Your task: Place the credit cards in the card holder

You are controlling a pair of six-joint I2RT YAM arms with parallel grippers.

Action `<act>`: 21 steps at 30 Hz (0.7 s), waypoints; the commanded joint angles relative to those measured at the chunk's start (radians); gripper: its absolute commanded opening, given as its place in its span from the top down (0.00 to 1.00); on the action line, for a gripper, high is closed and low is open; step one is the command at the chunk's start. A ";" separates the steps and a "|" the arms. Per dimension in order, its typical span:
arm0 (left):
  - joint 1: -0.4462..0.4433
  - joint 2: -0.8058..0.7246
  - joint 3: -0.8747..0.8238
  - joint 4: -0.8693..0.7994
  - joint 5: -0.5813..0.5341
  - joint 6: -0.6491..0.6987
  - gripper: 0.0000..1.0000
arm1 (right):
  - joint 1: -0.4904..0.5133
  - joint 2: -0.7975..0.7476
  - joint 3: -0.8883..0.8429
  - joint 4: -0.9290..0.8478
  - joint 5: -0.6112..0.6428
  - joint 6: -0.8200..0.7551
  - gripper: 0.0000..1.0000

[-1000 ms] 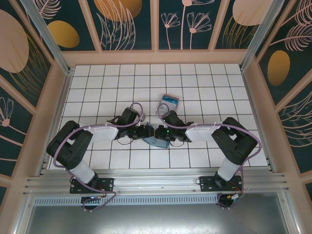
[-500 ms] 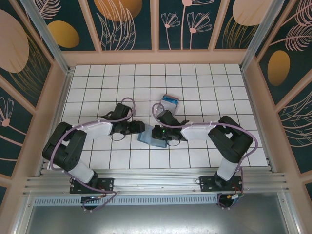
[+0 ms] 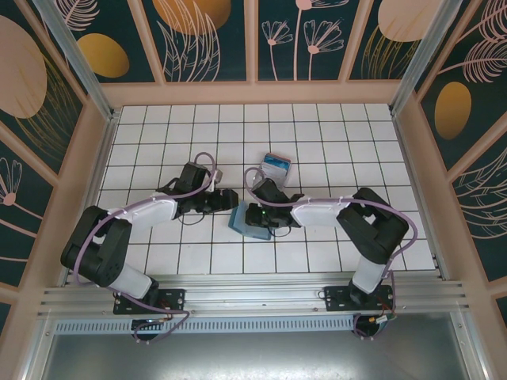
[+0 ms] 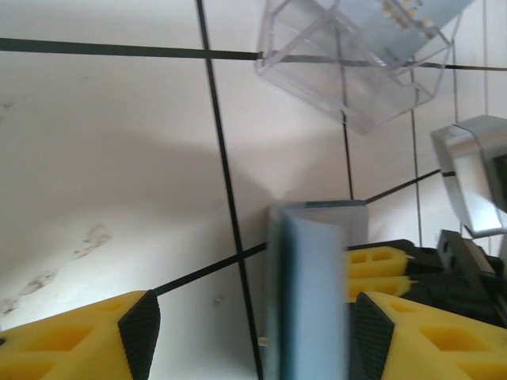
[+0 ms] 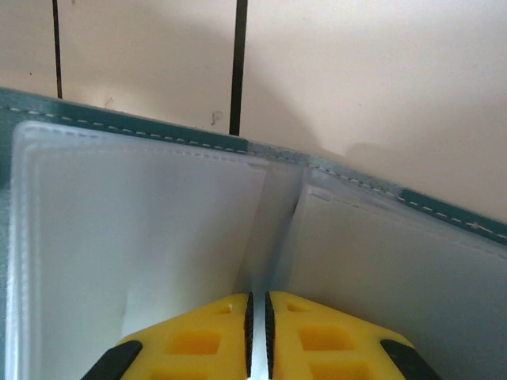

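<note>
Our right gripper (image 5: 257, 317) pinches the open wallet (image 5: 135, 237) at its fold. Our left gripper (image 4: 253, 332) stands spread around the wallet's upright edge, close to one finger. The cards (image 4: 400, 16) lie in a clear box (image 4: 317, 59) just beyond.

This is a robotics lab test cell rather than a home or shop. A white tiled table (image 3: 333, 134) with dark grid lines forms the floor of a box, walled on three sides by decorated panels (image 3: 210, 39) printed with teal, gold and pink leaves and flowers in pale frames. Bare metal posts (image 3: 75, 55) run up the corners. Along the near edge lies an aluminium rail (image 3: 253, 299) with a perforated strip (image 3: 253, 325) and a grey metal sheet (image 3: 253, 356) below it. Two robot arms, the left arm (image 3: 150, 212) and the right arm (image 3: 325, 212), are bolted to that rail, and purple cables (image 3: 79, 245) loop along them.
</note>
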State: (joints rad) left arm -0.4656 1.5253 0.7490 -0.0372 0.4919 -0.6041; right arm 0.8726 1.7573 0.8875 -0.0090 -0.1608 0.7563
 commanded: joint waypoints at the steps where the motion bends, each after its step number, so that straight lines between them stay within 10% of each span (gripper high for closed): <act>1: -0.006 0.012 -0.030 0.031 0.068 0.011 0.33 | 0.019 0.043 0.027 -0.063 0.008 -0.020 0.82; 12: -0.042 0.036 -0.042 -0.028 0.002 0.083 0.36 | 0.022 0.069 0.054 -0.078 0.006 -0.019 0.81; 21: -0.042 0.056 -0.049 -0.006 -0.016 0.086 0.82 | 0.022 0.029 0.023 -0.078 0.033 -0.006 0.81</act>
State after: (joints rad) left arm -0.5045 1.5646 0.7132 -0.0452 0.4862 -0.5301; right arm 0.8852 1.7920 0.9352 -0.0322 -0.1593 0.7567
